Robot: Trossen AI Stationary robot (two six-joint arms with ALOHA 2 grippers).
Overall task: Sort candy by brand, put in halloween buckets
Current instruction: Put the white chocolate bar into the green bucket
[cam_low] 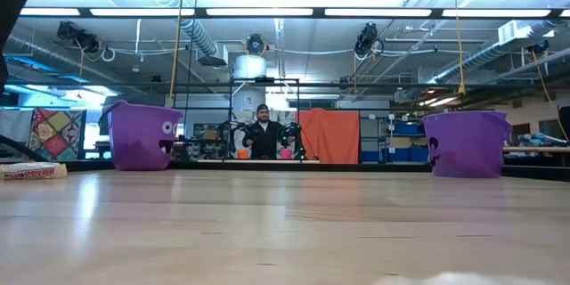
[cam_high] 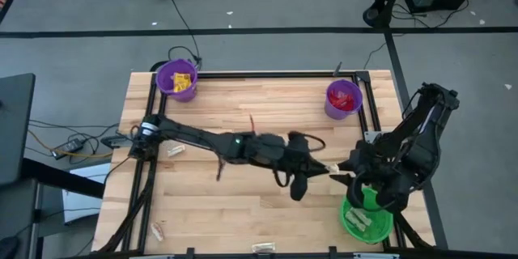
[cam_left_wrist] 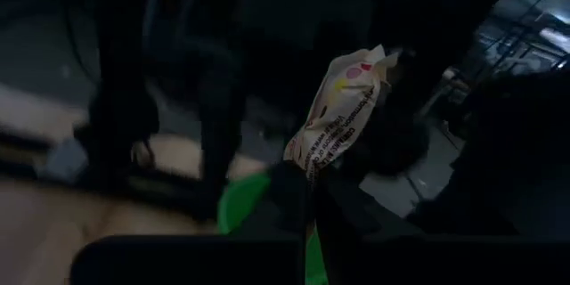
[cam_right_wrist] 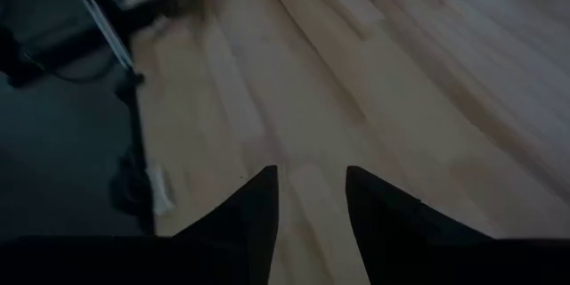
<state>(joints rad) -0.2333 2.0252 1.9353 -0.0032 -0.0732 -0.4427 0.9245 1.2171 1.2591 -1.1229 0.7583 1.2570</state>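
A cream candy (cam_left_wrist: 343, 107) is pinched in the closed left tool (cam_high: 330, 167), held above the tabletop (cam_high: 243, 210) just beside the green bucket (cam_high: 366, 220). The right tool (cam_right_wrist: 309, 198) is seen open and empty near that bucket. Purple buckets (cam_high: 176, 79) (cam_high: 343, 98) stand at the far corners.

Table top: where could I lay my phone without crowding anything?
Bare wood lies between the two purple buckets, along the far edge. It is crowded near the green bucket, where the left gripper holds a candy beside the right gripper.
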